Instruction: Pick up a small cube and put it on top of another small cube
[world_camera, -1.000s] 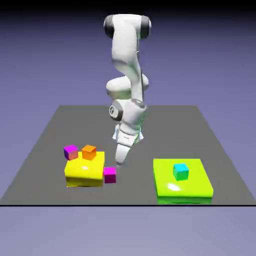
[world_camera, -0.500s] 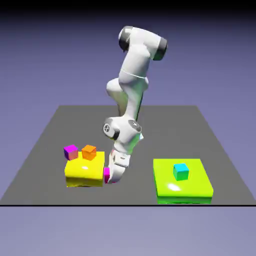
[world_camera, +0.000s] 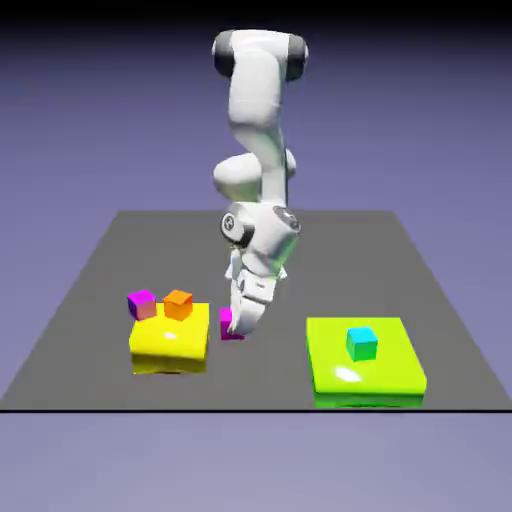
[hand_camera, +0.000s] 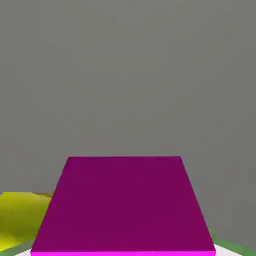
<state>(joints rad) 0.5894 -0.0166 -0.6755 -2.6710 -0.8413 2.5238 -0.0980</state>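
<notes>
small cube (hand_camera: 124, 205) gripped in tool (world_camera: 238, 328), flat face toward camera

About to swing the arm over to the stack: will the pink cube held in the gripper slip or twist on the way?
The pink cube looks rigid, with flat faces, so it probably sits square in the gripper. It is small, so likely light. Its glossy surface may be somewhat slippery; the hand view hides the fingertips, so the grip cannot be checked.
</notes>
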